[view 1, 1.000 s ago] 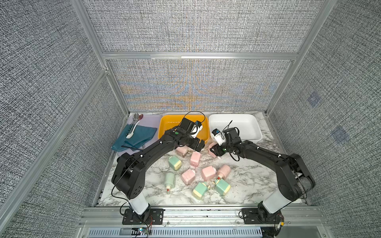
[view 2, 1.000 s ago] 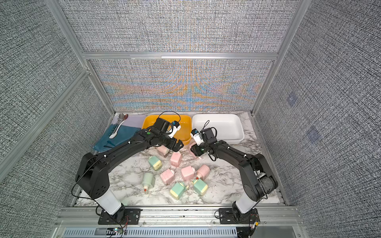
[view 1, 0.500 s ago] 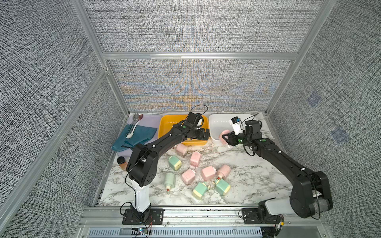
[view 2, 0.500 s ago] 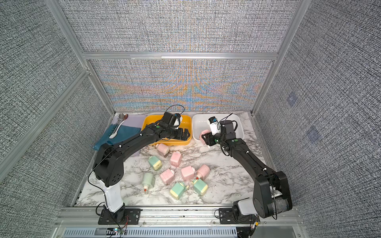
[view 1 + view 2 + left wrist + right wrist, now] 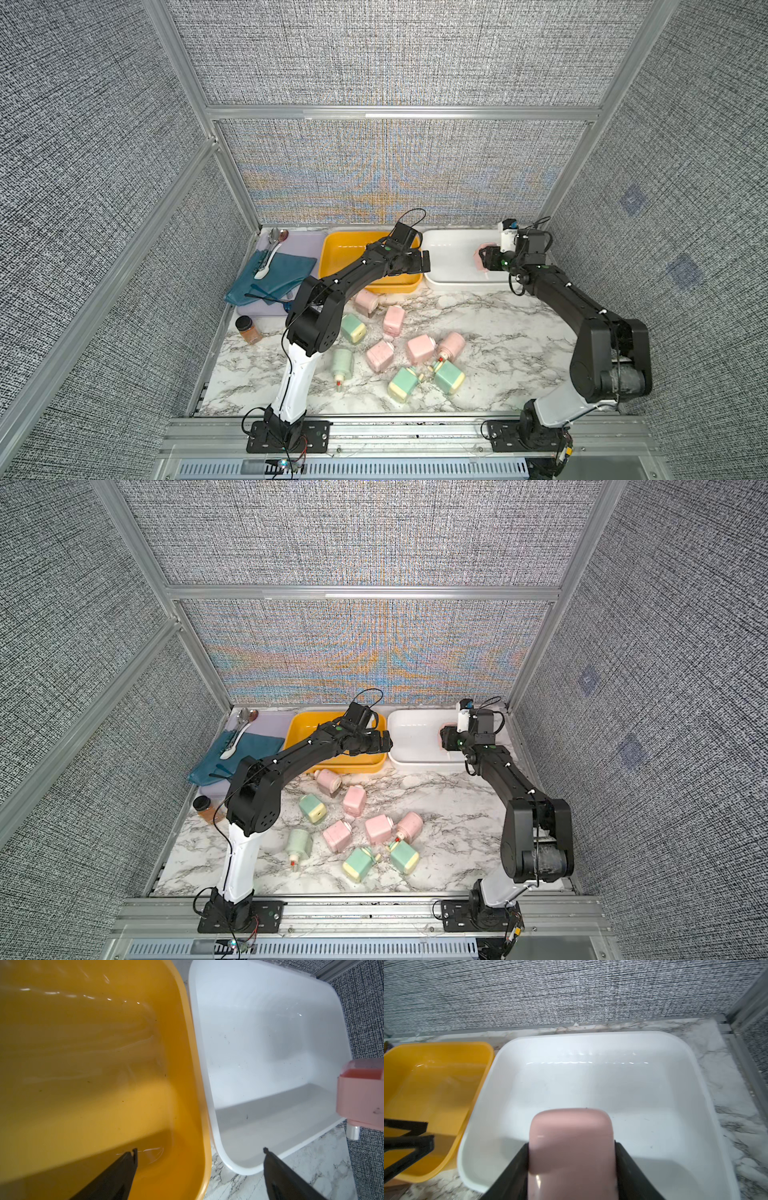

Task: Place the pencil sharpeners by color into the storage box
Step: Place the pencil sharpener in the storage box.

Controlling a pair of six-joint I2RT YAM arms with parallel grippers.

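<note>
My right gripper (image 5: pixel 571 1144) is shut on a pink pencil sharpener (image 5: pixel 571 1147), which hangs over the right end of the white storage box (image 5: pixel 457 284); it shows in both top views (image 5: pixel 482 254) (image 5: pixel 438 738). My left gripper (image 5: pixel 200 1149) is open and holds nothing, above the near right corner of the yellow storage box (image 5: pixel 332 257), close to the white one (image 5: pixel 270 1032). Several pink sharpeners (image 5: pixel 393 320) and several mint green ones (image 5: pixel 353 328) lie scattered on the marble table. Both boxes look empty inside.
A brown spice jar (image 5: pixel 248 330) stands at the table's left edge. Behind it a blue cloth (image 5: pixel 270 276) and spoons (image 5: pixel 270 253) lie on a lavender board (image 5: pixel 299 241). Textured walls close in the back and both sides.
My right gripper has carried the pink sharpener from the table's middle back and right, over the white box. My left gripper has moved back from the sharpeners to the yellow box.
</note>
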